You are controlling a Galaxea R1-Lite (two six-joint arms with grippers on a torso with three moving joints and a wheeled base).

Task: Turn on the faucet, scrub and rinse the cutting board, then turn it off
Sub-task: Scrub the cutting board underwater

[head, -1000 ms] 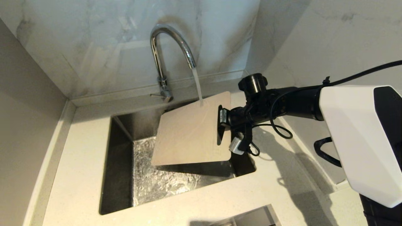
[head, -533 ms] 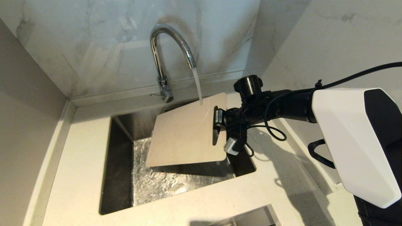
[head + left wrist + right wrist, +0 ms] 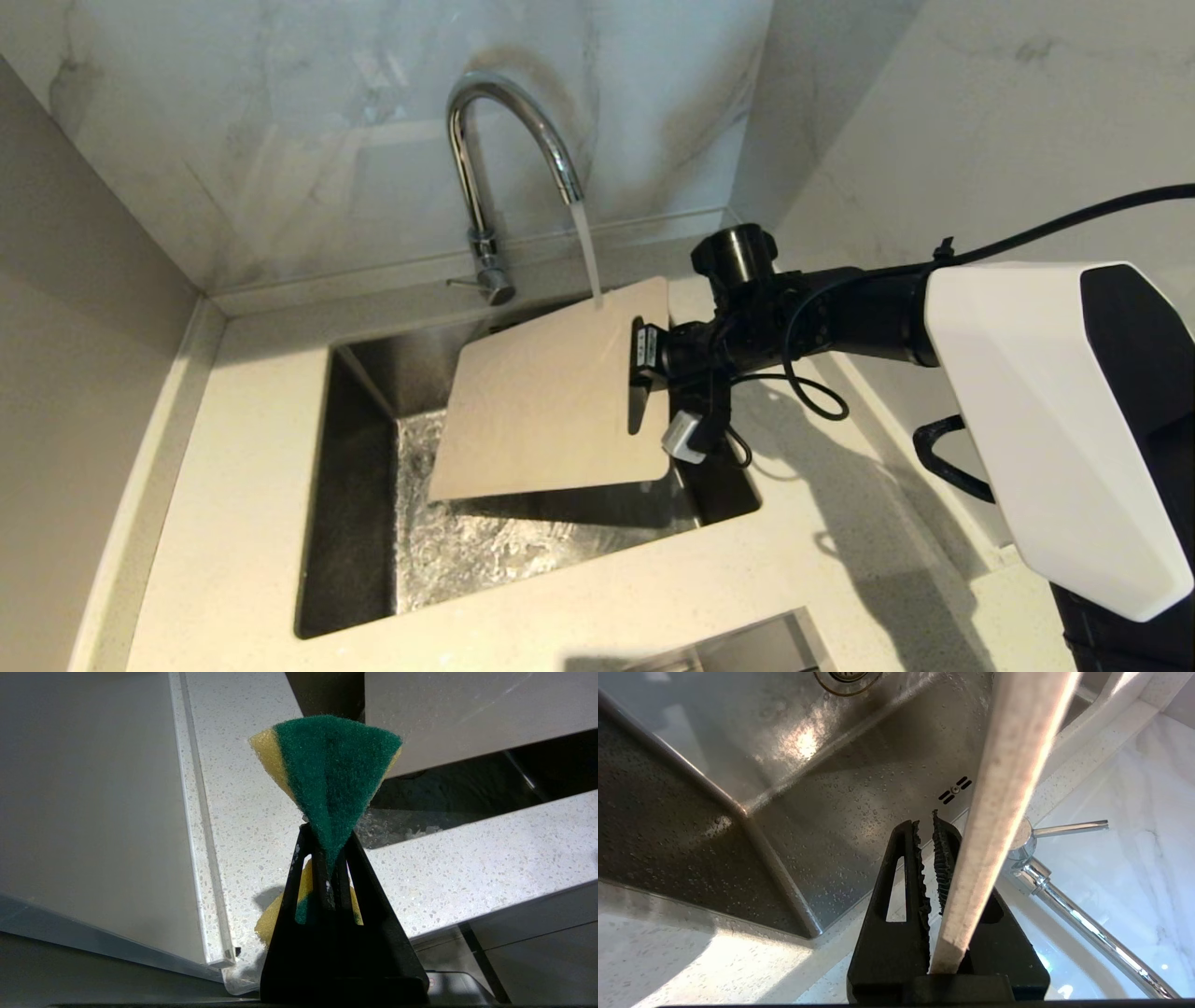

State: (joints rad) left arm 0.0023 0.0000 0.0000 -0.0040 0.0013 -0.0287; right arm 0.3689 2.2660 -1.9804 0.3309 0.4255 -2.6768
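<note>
The chrome faucet [image 3: 509, 131] is running, and its stream lands on the far right corner of the cream cutting board [image 3: 551, 392]. The board hangs tilted over the sink [image 3: 359, 523]. My right gripper [image 3: 639, 378] is shut on the board's right edge. In the right wrist view the board [image 3: 1008, 774] shows edge-on, wedged deep between the jaws of the right gripper [image 3: 925, 825], with the faucet [image 3: 1083, 921] and its thin lever [image 3: 1069, 829] beyond. My left gripper [image 3: 327, 837] is outside the head view, shut on a green and yellow sponge [image 3: 329, 770] above the speckled countertop [image 3: 243, 812].
Marble walls close in behind the sink and to its right. The pale countertop [image 3: 233, 467] surrounds the basin, whose floor is wet. The drain [image 3: 847, 675] lies at the sink's bottom. A second metal-edged opening [image 3: 747, 646] sits at the near counter edge.
My right gripper and the cutting board have shifted a little to the left under the running water. The stream still lands near the board's far right corner.
</note>
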